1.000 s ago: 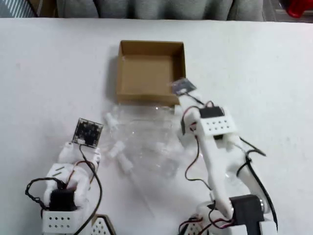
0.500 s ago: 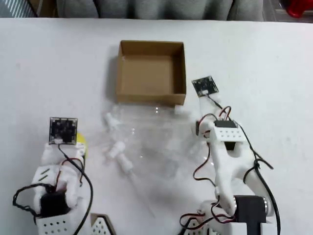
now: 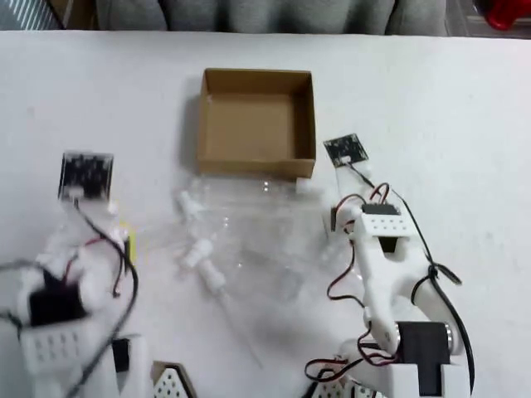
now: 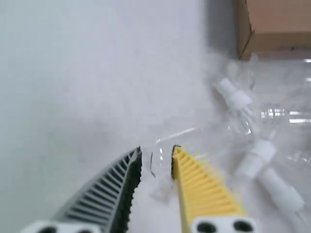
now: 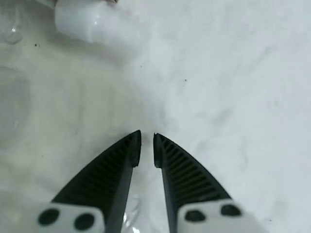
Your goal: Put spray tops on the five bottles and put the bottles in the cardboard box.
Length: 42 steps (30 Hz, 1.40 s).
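The open cardboard box (image 3: 257,120) stands at the table's far middle, its corner also showing (image 4: 274,24). In front of it several clear bottles (image 3: 249,236) lie in a loose heap, with white spray tops (image 3: 197,253) (image 3: 187,201) among them. My left gripper (image 4: 156,153), one finger grey and one yellow, is narrowly open over the end of a clear bottle at the heap's left; spray tops (image 4: 234,97) (image 4: 257,158) lie off to its side. My right gripper (image 5: 146,138) is narrowly open over bare table, just short of a white spray top (image 5: 92,24) near the box's front right corner.
The left arm (image 3: 62,282) is at the table's left front and the right arm (image 3: 377,228) at the right front. White tabletop lies bare to both sides of the box and the heap.
The left arm has swung left and away from the bottle heap. The right arm pulled back from the box's front right corner, then stayed nearly still.
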Motion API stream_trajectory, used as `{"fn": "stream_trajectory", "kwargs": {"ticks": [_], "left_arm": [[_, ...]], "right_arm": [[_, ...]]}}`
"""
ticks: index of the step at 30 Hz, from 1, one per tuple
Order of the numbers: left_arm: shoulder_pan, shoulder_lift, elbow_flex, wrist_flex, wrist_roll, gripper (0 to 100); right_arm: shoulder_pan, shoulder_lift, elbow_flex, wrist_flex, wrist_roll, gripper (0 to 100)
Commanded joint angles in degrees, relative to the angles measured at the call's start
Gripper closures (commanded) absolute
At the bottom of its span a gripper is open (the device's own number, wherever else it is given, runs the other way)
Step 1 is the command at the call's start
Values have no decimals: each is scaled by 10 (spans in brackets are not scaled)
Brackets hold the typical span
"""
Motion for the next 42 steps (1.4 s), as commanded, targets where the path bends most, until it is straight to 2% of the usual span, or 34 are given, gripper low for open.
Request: {"fn": "stream_trajectory", "kwargs": {"ticks": [1, 5, 9, 13, 17, 20, 24, 27, 34, 38, 42], "left_arm": [[4, 197, -110, 47, 9, 880], [5, 298, -114, 41, 8, 880], [19, 339, -113, 40, 4, 882], [53, 342, -76, 25, 4, 980], [88, 344, 1, -60, 7, 959], [86, 344, 60, -146, 8, 977], [86, 344, 109, -205, 8, 979], [65, 344, 110, -216, 8, 979], [-44, 346, 86, -215, 10, 979], [-51, 383, 68, -212, 13, 979], [-51, 487, 26, -212, 62, 979]], "right_arm": [[-7, 5, -28, -4, -3, 981], [-11, 10, -29, -4, 31, 981], [-11, 11, -29, -7, 35, 982], [-11, 11, -29, -7, 35, 982], [-11, 11, -29, -7, 36, 982], [-11, 11, -29, -5, 36, 982], [-11, 11, -29, -5, 36, 982], [-11, 11, -29, -5, 36, 982], [-11, 11, -29, -5, 36, 982], [-11, 11, -28, -4, 36, 982], [-10, 11, -26, -4, 36, 982]]}}
